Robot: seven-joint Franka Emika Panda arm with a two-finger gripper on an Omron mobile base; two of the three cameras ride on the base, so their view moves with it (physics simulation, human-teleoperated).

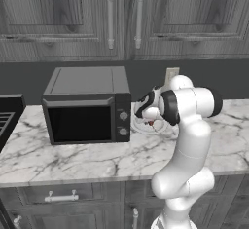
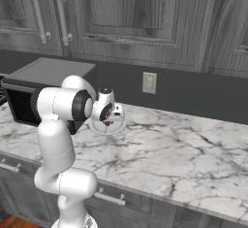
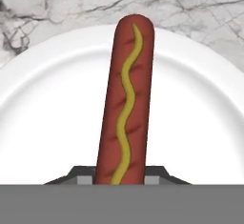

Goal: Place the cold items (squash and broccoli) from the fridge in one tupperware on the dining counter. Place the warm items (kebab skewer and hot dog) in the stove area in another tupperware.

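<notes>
Robot arm at the stove-side counter, gripper lowered over a white plate that carries the hot dog.

Hand view: the hot dog, marked with a wavy line of mustard, runs lengthwise straight out from between the jaws, its near end lying between the two dark finger tips and its far end reaching toward the plate's far rim. The jaws straddle the sausage closely on either side; whether they already press on it cannot be told, since the tips are largely cut off at the frame's lower edge. The straddling pose suits a pinch across the sausage's short axis.

Left base view: the arm's bent elbow hides most of the plate, which sits on the marble counter just beside the microwave; a small red patch under the hand is probably the hot dog.

Right base view: the plate appears more fully, with the hand directly above it, and a wall outlet beyond. These base views give the setting, while the hand view alone gives the alignment.
</notes>
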